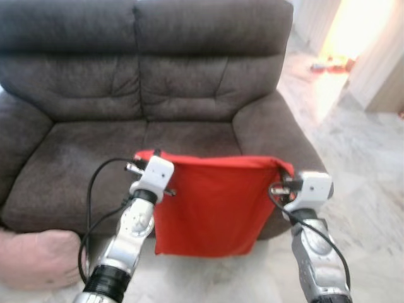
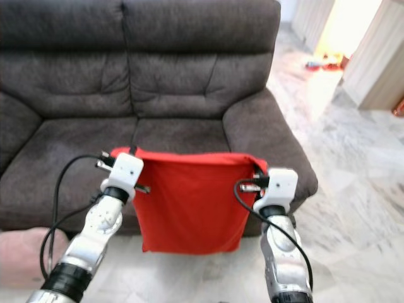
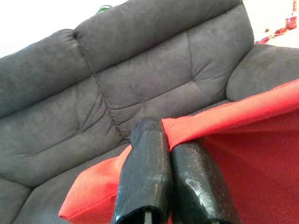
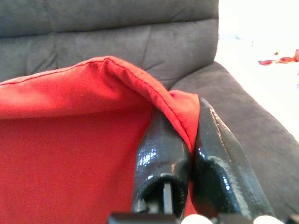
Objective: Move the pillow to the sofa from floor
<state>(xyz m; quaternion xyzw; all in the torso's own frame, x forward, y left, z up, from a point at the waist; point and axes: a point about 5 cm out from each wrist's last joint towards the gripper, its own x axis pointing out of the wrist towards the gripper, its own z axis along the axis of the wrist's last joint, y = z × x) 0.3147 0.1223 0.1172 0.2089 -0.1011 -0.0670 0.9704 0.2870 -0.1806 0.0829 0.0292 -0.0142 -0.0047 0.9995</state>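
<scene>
Already off the floor (image 1: 353, 189), the red pillow (image 1: 211, 205) hangs by its upper edge between the two grippers, directly in front of the sofa (image 1: 145, 95). Its top edge is stretched roughly level, about at seat-cushion height, and its lower edge dangles clear of the floor before the sofa's front panel.

Left gripper (image 3: 170, 140): both black fingers are pressed together on the pillow's upper left corner, with red fabric pinched between them.

Right gripper (image 4: 189, 126): fingers likewise clamped on the upper right corner, a fold of cloth bunched between them, close to the sofa's right armrest (image 1: 271, 126).

Progress, as a judgement: the pick-up and lift appear complete, and the robot stands facing the seat. What remains is the carry forward over the seat cushion (image 1: 126, 151), lowering until the pillow rests there, and release by both grippers. The pillow sits in front of the seat edge, not above it, so some forward reach or a further raise seems needed for its hanging body to clear the front of the cushion.

A second, pinkish cushion (image 1: 35, 259) lies on the floor at the sofa's left front corner, apart from both arms.
</scene>
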